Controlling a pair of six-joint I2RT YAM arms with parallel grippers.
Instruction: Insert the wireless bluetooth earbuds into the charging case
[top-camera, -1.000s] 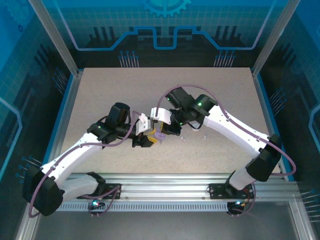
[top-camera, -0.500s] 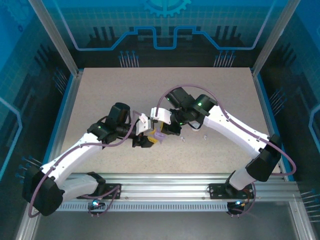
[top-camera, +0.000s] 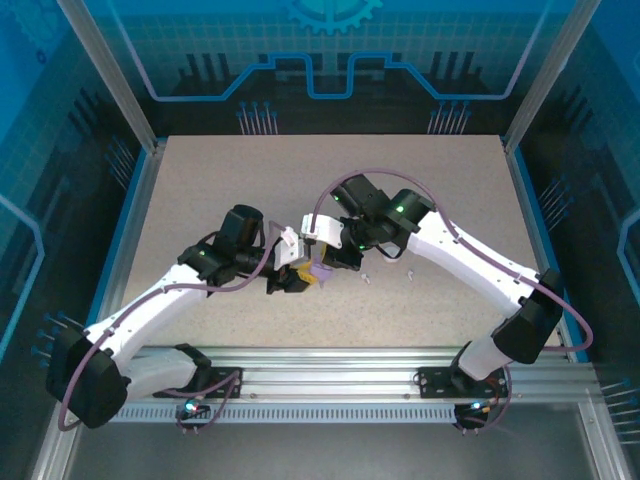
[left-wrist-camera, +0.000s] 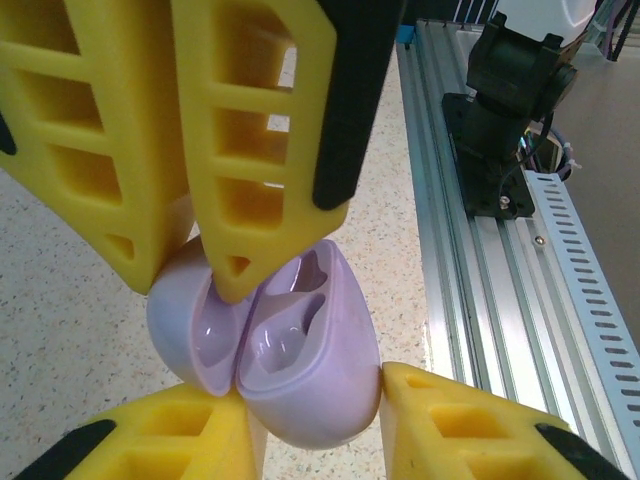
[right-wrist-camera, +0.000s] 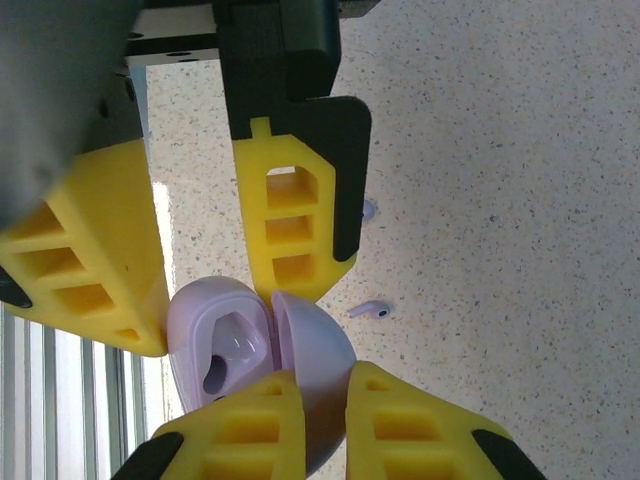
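Both arms meet at an open purple case (left-wrist-camera: 320, 390) near the middle of the worktop (top-camera: 440, 190).
On my feeds, from the left: the left fingers (left-wrist-camera: 425, 400) are clamped on either side of the case's base. The right fingers (right-wrist-camera: 400, 410) are pinched together on its lid (left-wrist-camera: 180, 320), one tip tucked between lid and base. Just right of the case, two earbuds (right-wrist-camera: 368, 310) lie loose on the speckled surface, one partly hidden behind a finger.

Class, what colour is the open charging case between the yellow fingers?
The charging case is pale purple, clearest in the left wrist view.
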